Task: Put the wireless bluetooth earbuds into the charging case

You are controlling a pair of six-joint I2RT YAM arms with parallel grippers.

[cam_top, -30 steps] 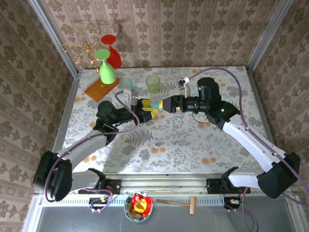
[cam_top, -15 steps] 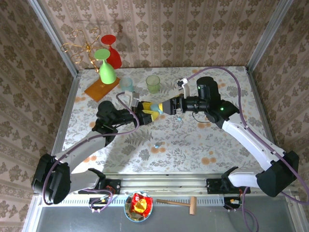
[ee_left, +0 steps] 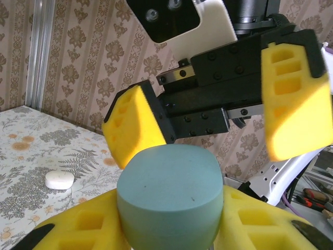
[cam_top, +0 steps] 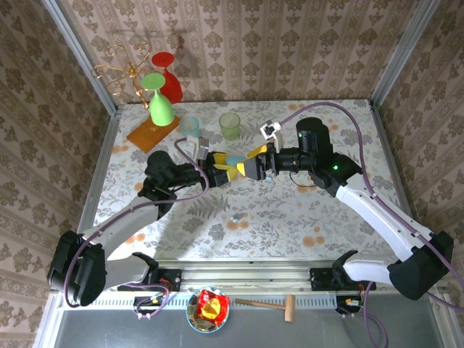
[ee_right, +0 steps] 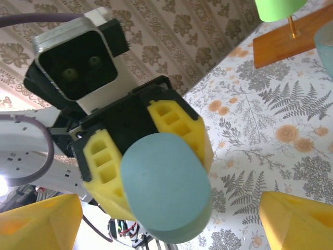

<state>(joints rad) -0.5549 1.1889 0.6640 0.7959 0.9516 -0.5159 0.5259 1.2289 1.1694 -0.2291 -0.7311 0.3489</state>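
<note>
Mid-frame, the left gripper (cam_top: 225, 165) was clamped on a closed pale-blue case (cam_top: 234, 159), the right gripper (cam_top: 251, 164) gaped wide beside it, and an earbud (cam_top: 235, 217) lay on the table (cam_top: 326, 217) just below.

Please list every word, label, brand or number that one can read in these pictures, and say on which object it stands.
No text here can be read.
The packet in the bowl: some print, too small to read.
The blue case: plain, no mark visible.
</note>
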